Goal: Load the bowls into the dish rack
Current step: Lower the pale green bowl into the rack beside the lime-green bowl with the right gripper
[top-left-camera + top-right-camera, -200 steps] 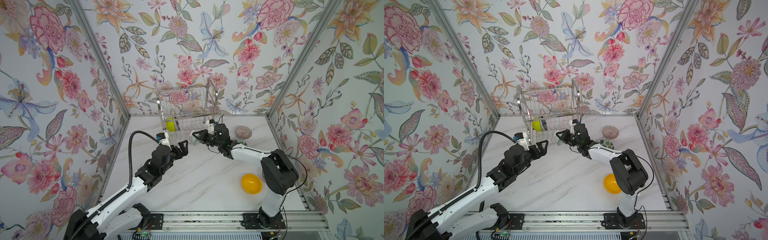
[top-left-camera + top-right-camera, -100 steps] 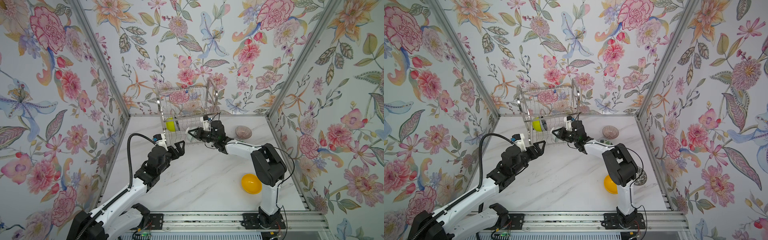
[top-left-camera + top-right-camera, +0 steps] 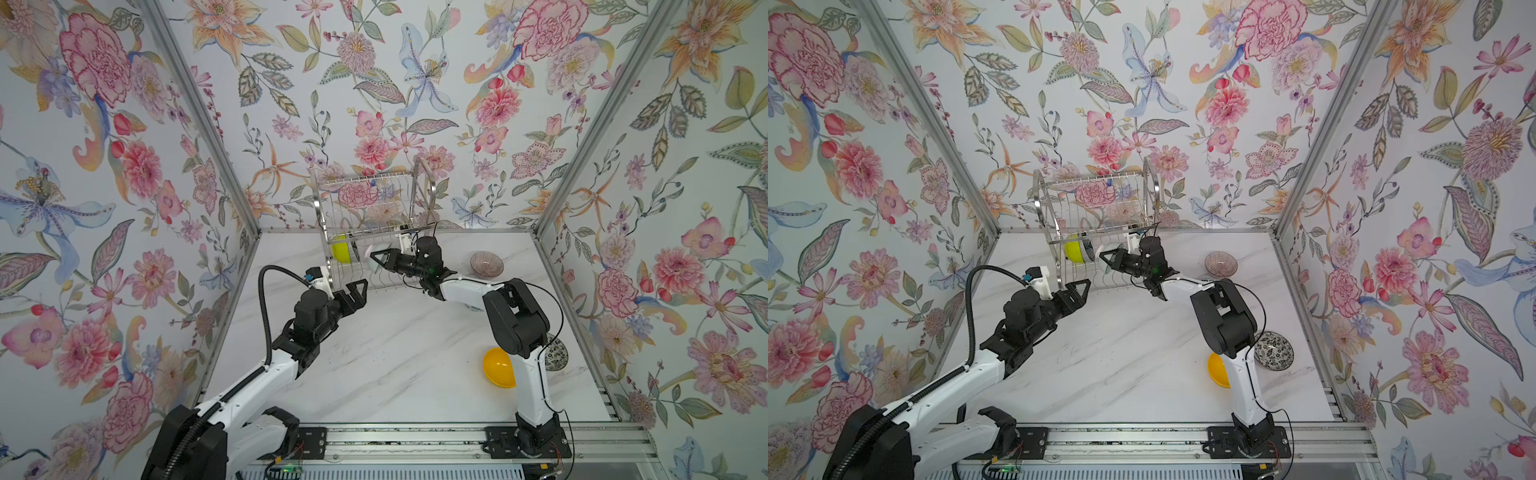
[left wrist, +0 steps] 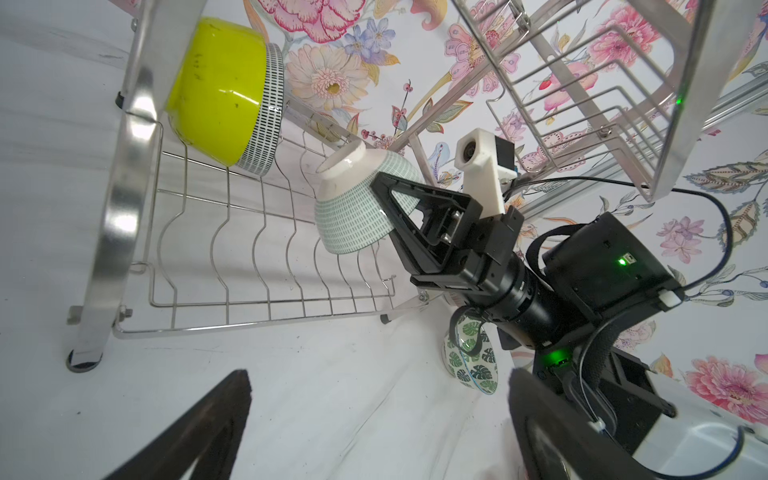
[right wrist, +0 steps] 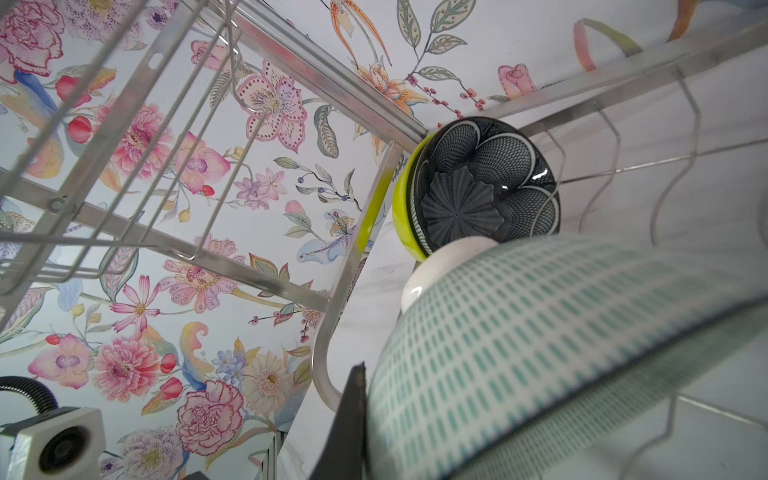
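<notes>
1. Right tool (image 3: 374, 257) pinches the rim of a glossy white bowl (image 4: 353, 216) patterned with teal dashes, tilted over the lower wire tier of the dish rack (image 4: 232, 266).
2. Left tool (image 3: 358, 296), fingers spread and holding nothing, hovers beside the rack's shiny tubular frame.
3. A smooth lime bowl (image 4: 216, 91) stands on edge in that tier, with a black netted bowl (image 5: 482, 183) nested inside.
4. An orange-yellow bowl (image 3: 496, 368) and a ribbed pinkish bowl (image 3: 486, 263) sit on the marbled counter (image 3: 395, 353).
</notes>
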